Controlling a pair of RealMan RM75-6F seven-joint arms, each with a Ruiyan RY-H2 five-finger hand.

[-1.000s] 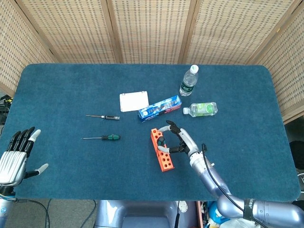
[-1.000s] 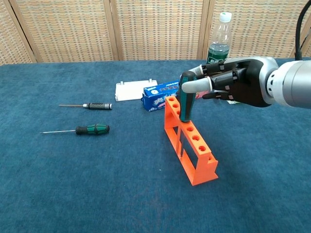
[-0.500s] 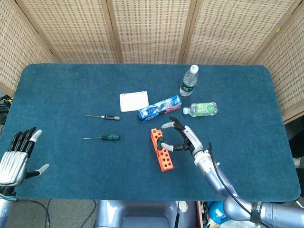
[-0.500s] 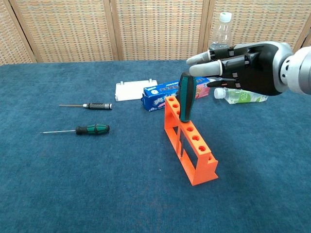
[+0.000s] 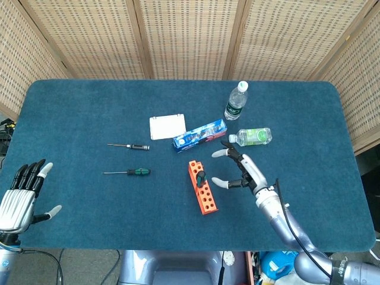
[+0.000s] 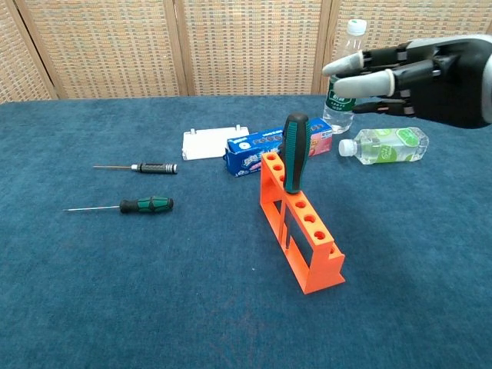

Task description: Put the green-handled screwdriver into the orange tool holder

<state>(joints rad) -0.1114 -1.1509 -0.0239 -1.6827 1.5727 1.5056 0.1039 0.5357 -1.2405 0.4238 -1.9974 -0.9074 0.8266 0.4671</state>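
Beside the orange tool holder [image 5: 202, 186], on its bottle side, the right hand [image 5: 243, 171] hangs with fingers spread, gripping nothing. Upright in a slot at the holder's middle stands the green-handled screwdriver [image 6: 294, 152]. Well away from the holder, near the table edge, the left hand [image 5: 21, 196] is likewise spread.

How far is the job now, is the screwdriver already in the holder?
It looks done: the green-handled screwdriver stands upright in a hole of the orange tool holder. Nothing is in hand: the right robot hand is open and apart from the handle, and the left robot hand is open near the table edge. A second small green-handled screwdriver lies on the table, untouched.
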